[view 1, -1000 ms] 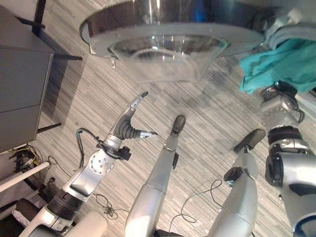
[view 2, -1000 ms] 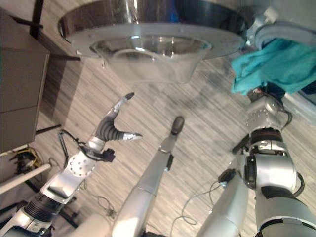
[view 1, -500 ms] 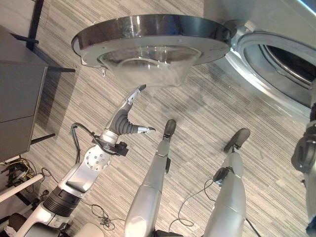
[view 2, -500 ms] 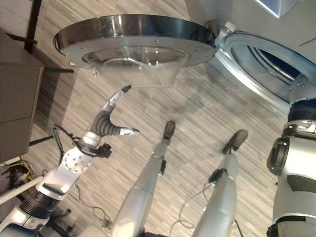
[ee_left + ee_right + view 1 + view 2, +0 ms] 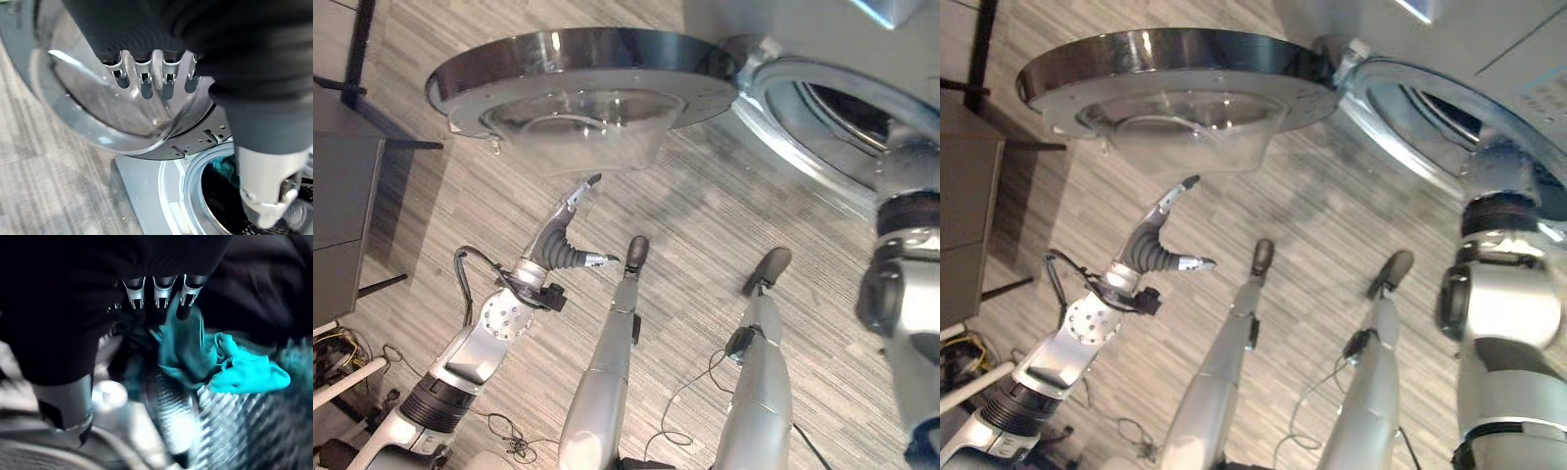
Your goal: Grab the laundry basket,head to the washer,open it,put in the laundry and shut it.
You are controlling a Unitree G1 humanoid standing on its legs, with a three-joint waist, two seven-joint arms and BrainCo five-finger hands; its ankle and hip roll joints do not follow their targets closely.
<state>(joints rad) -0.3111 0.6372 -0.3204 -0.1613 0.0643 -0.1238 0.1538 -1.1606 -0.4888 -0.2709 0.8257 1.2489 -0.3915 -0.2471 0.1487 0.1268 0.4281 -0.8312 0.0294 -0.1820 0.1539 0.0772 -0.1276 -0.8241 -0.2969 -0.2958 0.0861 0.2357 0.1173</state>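
washer (image 5: pixel 822 127) stands ahead on your right, its round opening uncovered. its big glass-bowled door (image 5: pixel 578 98) hangs swung wide to the left, over striped wood-look floor (image 5: pixel 705 235). your left hand (image 5: pixel 570 230) floats just under the door, fingers straight and spread, holding nothing. your right arm reaches into the drum, where the right hand (image 5: pixel 161 296) sits with fingers spread open by teal laundry (image 5: pixel 230 367) draped on the perforated metal.
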